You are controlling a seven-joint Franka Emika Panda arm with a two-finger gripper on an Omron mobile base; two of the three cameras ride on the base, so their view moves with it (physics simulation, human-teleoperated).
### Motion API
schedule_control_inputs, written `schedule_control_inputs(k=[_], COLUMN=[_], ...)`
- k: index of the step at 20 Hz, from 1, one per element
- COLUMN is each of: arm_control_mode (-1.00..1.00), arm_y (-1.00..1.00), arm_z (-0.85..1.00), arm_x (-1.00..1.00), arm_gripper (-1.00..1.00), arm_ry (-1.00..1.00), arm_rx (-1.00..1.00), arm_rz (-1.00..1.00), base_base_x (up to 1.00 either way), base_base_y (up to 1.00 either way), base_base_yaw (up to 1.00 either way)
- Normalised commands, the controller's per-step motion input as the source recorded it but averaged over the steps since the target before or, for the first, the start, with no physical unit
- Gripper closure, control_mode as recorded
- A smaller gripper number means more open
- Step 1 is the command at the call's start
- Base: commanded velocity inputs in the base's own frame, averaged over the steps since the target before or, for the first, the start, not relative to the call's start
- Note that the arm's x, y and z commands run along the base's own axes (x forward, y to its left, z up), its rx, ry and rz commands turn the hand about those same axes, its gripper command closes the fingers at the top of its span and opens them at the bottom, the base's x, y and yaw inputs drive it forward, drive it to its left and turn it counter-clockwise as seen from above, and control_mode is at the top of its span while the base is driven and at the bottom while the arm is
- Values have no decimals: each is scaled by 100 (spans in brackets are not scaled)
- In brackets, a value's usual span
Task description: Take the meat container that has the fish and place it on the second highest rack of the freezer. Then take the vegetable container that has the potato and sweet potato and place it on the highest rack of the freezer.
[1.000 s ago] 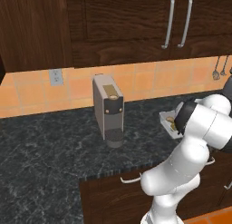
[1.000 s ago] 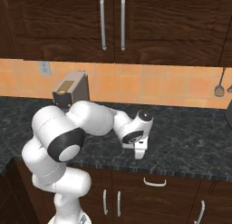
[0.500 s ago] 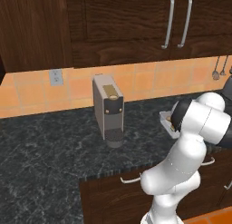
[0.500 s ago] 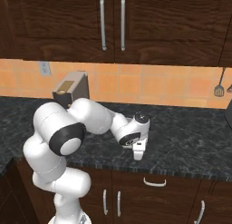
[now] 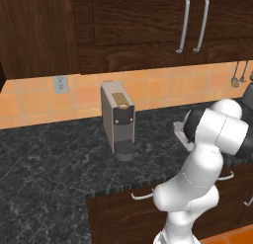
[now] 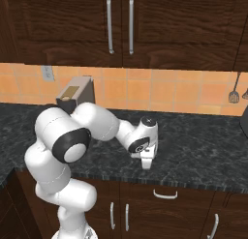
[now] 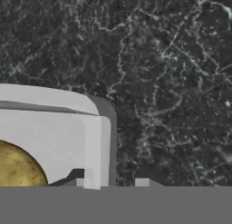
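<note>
A white container point(image 7: 54, 128) sits on the dark counter, and a round golden-brown potato point(image 7: 18, 168) lies inside it, so I take it for the vegetable container. Its corner point(image 5: 180, 131) peeks out just left of my forearm in the left base view. My gripper point(image 7: 113, 183) points straight down at the container's edge. One fingertip point(image 7: 84, 182) is inside the container and the other is outside, and the jaws are still open astride its wall. In the right base view the gripper point(image 6: 146, 163) hangs low near the counter's front edge. The fish and the freezer are out of view.
A grey coffee machine point(image 5: 117, 120) stands against the backsplash to the left of the arm. Utensils point(image 6: 233, 95) hang on the tiled wall at the right. Dark wall cabinets point(image 5: 192, 20) run overhead. Black marble counter point(image 7: 172, 73) spreads beyond the container.
The hand has dropped a little toward the counter. The jaws, wide apart earlier, are still open astride the container's wall.
</note>
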Motion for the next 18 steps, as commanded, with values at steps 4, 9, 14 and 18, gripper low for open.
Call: schedule_control_inputs(k=[4, 9, 14, 18], arm_control_mode=[-100, -100, -100, -100], arm_y=[20, 10, 21, 9], arm_z=[-19, -1, 49, 61], arm_x=[2, 0, -34, -67], arm_gripper=[100, 100, 100, 100], arm_ry=[11, -1, -14, -23], arm_rx=[0, 0, 0, 0], arm_rz=[-3, -11, -9, -2], base_base_x=[0, 0, 0, 0], base_base_y=[0, 0, 0, 0], base_base_yaw=[0, 0, 0, 0])
